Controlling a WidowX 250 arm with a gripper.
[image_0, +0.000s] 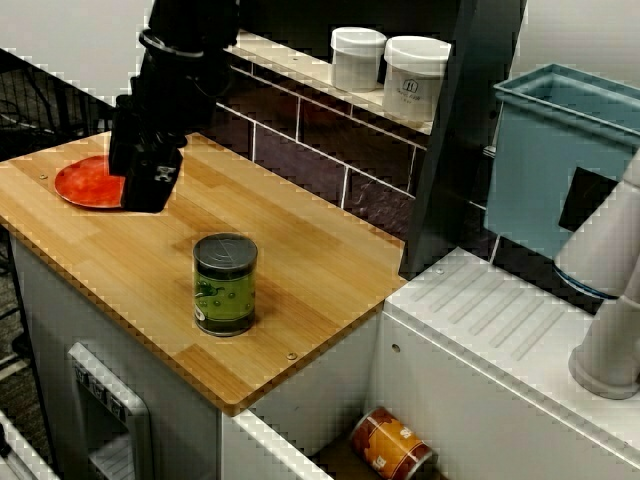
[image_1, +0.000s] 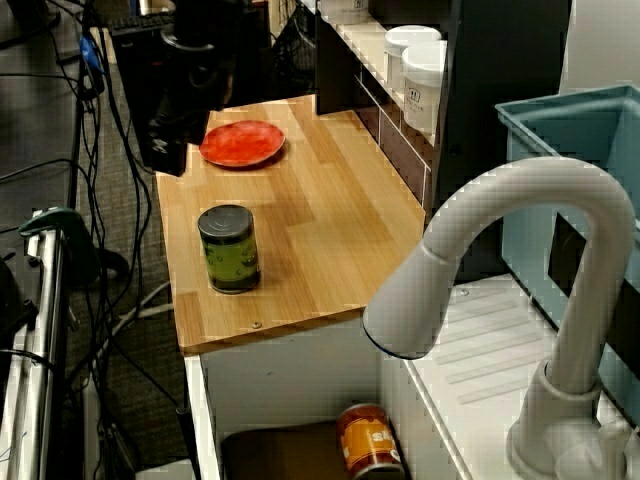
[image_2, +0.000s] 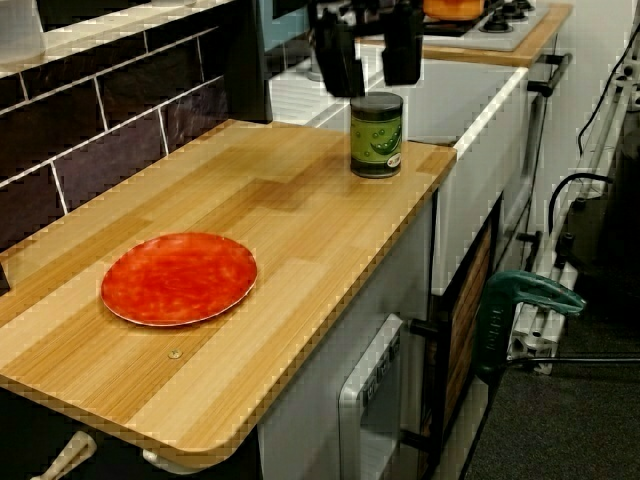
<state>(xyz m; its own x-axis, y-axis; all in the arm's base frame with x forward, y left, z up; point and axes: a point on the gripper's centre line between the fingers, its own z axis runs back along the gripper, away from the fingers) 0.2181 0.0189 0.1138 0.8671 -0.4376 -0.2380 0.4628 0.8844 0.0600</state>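
Hovering near the red plate (image_0: 85, 182), the end effector (image_0: 150, 198) is released: in the view riding on it the fingers (image_2: 338, 55) stand apart w/ nothing betw. them. The red plate lies flat & bare at one end of the tabletop (image_0: 300, 250); a green can (image_0: 225, 285) stands upright well apart, toward the other end. Progress, as I judge it: early, nothing gripped or lifted, both items resting on the wood.

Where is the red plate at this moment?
In the view from above, the red plate lies at the left end of the wooden counter, partly hidden by the gripper; the green can stands apart to its right.
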